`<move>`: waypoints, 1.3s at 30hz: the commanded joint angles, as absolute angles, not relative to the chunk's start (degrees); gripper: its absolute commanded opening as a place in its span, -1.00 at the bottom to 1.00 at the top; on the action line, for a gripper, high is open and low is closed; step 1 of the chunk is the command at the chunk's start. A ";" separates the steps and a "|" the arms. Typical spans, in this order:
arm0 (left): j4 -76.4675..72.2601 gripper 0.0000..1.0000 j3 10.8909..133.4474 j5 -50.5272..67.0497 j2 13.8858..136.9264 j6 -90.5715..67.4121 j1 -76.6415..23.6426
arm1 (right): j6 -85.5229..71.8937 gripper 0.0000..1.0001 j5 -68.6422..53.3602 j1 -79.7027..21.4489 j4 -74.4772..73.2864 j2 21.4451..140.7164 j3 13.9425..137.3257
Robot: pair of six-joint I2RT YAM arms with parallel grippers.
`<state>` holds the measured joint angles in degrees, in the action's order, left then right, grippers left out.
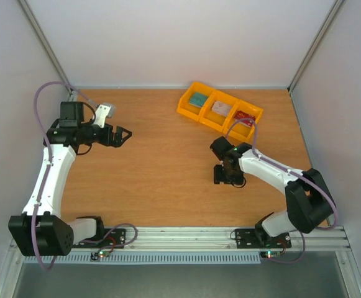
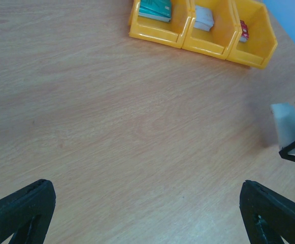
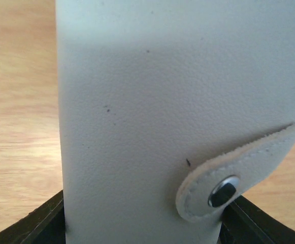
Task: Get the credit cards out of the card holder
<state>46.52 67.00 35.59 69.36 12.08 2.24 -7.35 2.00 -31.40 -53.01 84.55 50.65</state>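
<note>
Where the right wrist view fills with it, the card holder (image 3: 162,101) is cream-white and grained, standing upright, its snap tab (image 3: 223,190) fastened. The right gripper (image 1: 230,176) clamps its lower edges, right of the table's (image 1: 161,180) centre. The left gripper (image 1: 123,135) hangs wide open near the left edge. At the far edge, the yellow bin (image 2: 157,35) holds a teal piece (image 2: 155,9), a pale piece (image 2: 204,18) and a red piece (image 2: 243,30), one per compartment. Bare wood lies between the arms.
</note>
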 commanded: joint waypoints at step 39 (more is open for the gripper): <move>19.19 0.78 51.34 53.05 37.66 -31.39 -7.85 | 22.54 -0.05 23.05 -75.87 -27.28 87.02 89.58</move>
